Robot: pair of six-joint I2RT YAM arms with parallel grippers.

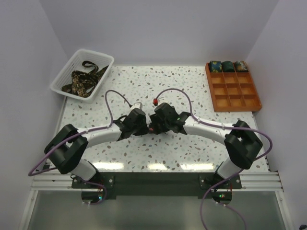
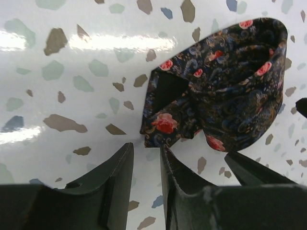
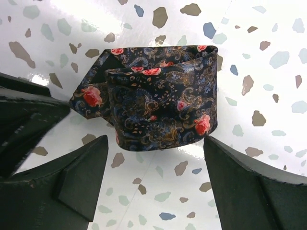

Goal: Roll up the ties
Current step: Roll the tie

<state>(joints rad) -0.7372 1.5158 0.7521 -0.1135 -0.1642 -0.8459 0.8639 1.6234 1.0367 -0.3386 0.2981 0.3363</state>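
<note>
Quick rundown of the containers. The white mesh basket (image 1: 62, 72) sits at the far left corner of the desk (image 1: 192, 153) and has a loose heap of dark printed ties (image 1: 84, 79) in it, with one strip draped up toward the rim. I can't count them from the overhead view. The orange gridded tray (image 1: 233, 93) is at the far right corner, with three small rolls (image 1: 227, 66) tucked in its far row, one per compartment.

Both arms meet in the middle of the desk, well apart from either container. Between them is one rolled tie (image 3: 158, 96), navy with pink roses and paisley. It lies on the speckled surface in a fairly loose coil with a flap sticking out on one side.

The right hand (image 3: 156, 141) is spread wide, one finger on either side of the roll and neither touching it. The left hand (image 2: 146, 148) has only a narrow gap between its fingers with nothing in it, so it's released too. The flap of the roll lies just past its tips.
</note>
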